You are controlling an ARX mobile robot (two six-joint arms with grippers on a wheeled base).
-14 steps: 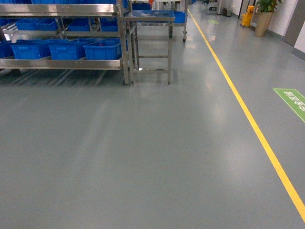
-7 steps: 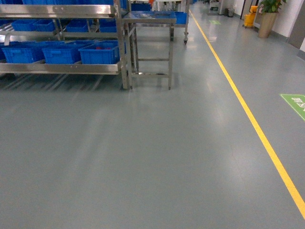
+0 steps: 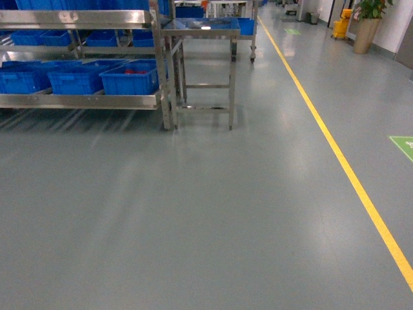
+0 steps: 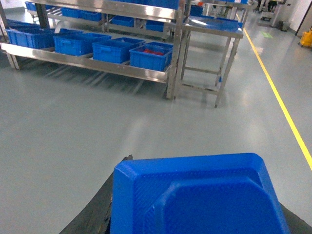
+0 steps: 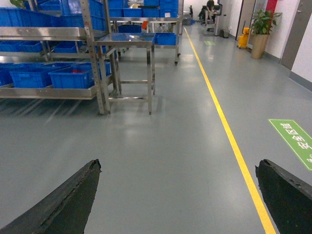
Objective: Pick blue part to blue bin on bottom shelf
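blue part fills the bottom of the left wrist view, held between the left gripper's dark fingers. moulded plastic by the look: likely light, stiff, a bit slick; gripping by the rim seems soundest. right gripper spread wide, nothing in it. bottom shelf lies well ahead, blue bin at its right end beside the steel table.

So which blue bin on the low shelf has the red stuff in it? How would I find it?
Find the long steel rack on the left, beside the small steel table, and look along its bottom shelf, where blue bins sit in a row. Take the end bin nearest the table. Its neighbours look the same blue, but only this one shows red things inside.
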